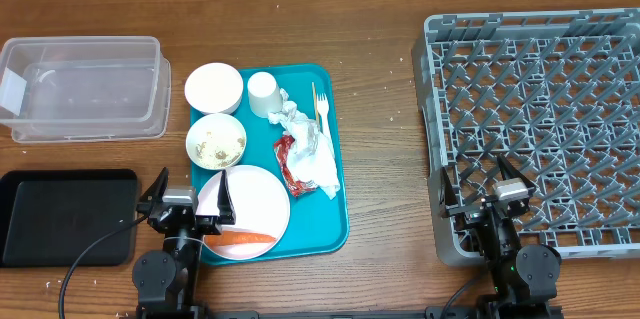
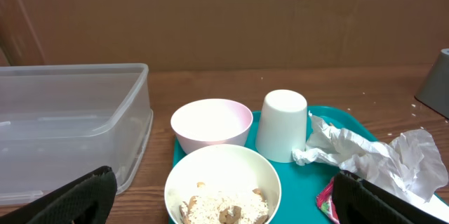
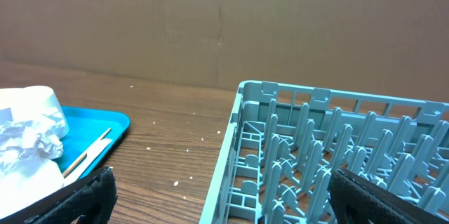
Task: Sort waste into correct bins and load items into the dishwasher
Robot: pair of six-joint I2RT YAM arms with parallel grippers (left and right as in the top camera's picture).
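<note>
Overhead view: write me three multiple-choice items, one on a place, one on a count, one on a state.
1. The carrot piece lies: A on the plate; B in the cup; C on bare wood.
2. Bowls on the teal tray: A one; B two; C three.
3. The dish rack is: A full; B half loaded; C without dishes.
Key: A, the orange piece rests on the plate's rim; B, one bare, one with food scraps; C, only its bare lattice shows.

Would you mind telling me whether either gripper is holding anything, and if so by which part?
Nothing is held: the left gripper and the right gripper both stand open and empty.
</note>
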